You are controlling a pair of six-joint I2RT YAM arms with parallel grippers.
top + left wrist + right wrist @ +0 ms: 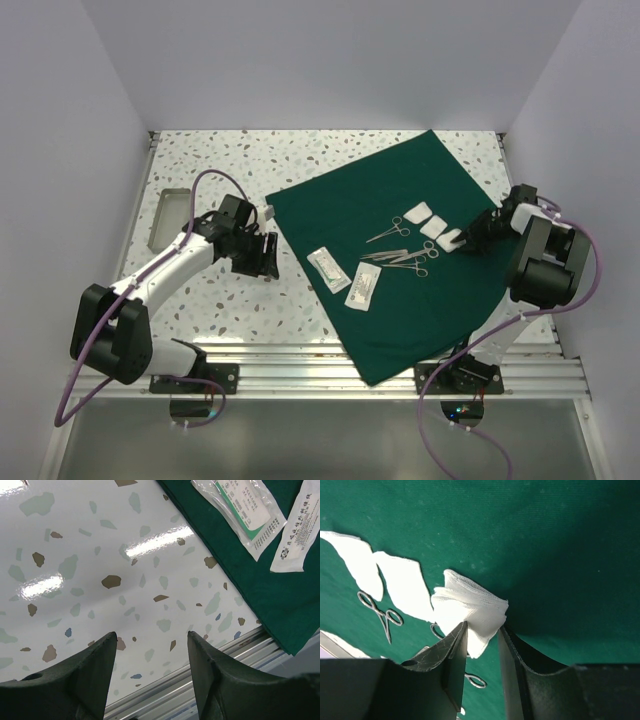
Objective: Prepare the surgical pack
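Pinching gauze (470,607) over drape (550,540): end effector (482,630)

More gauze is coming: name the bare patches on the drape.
Free: the far half of the drape, beyond the gauze squares, and its near corner below the packets. Crowded: the middle, among instruments, where the right tool pinches gauze.
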